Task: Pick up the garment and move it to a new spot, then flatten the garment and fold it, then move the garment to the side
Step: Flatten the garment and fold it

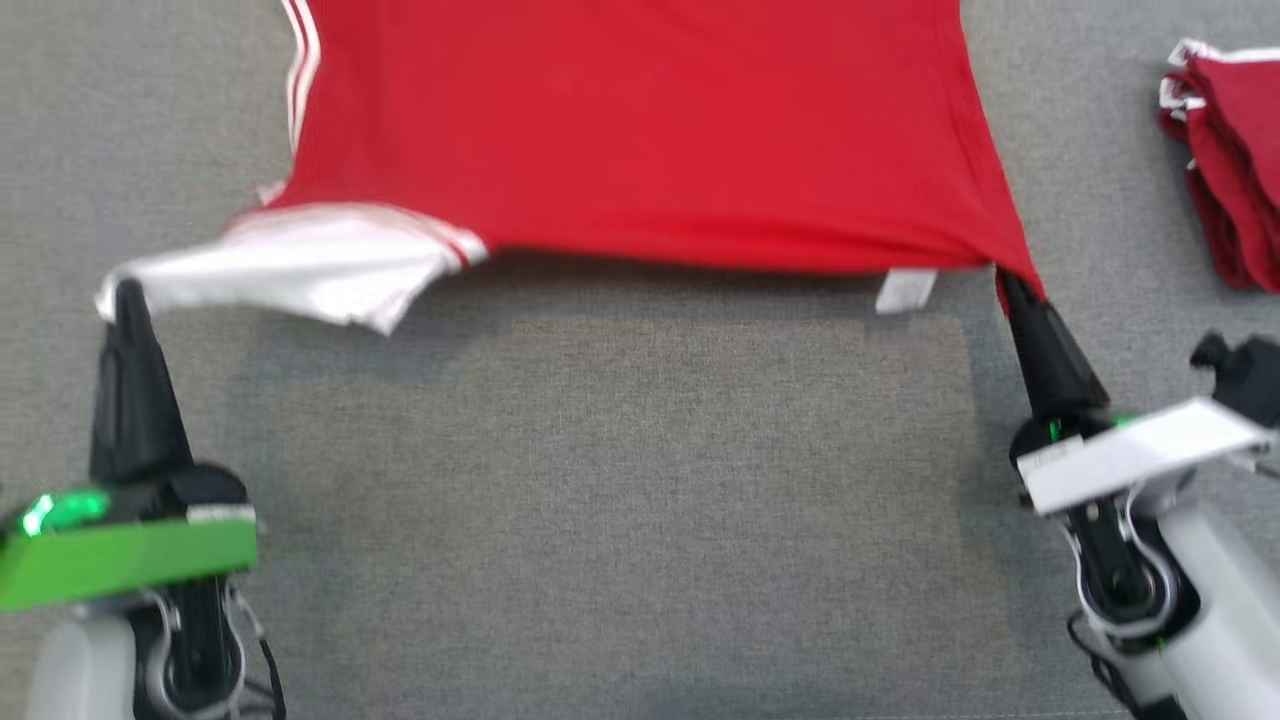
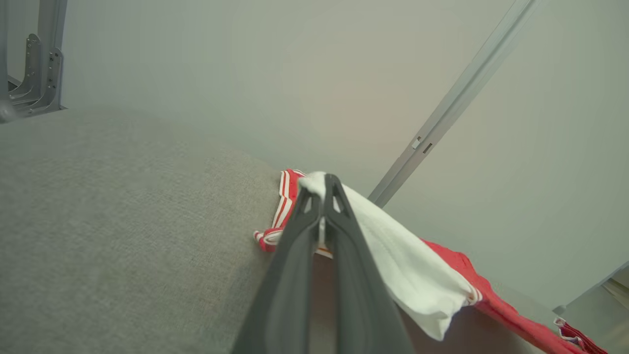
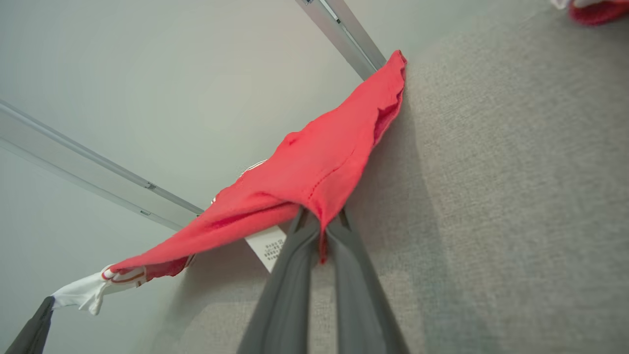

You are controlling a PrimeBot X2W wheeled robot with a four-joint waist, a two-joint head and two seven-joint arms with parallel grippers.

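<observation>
— Jersey (image 1: 640, 130), red with a white sleeve (image 1: 290, 265) and striped trim! Its near edge is stretched taut, raised over the grey fabric-covered table (image 1: 640, 500), with a shadow beneath.

— Who's got it?

— Left end effector (image 1: 128, 295) is clenched on the sleeve tip. Right end effector (image 1: 1010, 285) is pinching the red hem corner, near a white label (image 1: 905, 290).

— And the rest?

— Spread towards the table's far side. A pile of red garments (image 1: 1235, 170) sits well apart on the right. Behind, a pale wall (image 2: 295, 73) with a grey metal rail (image 2: 457, 98).
</observation>
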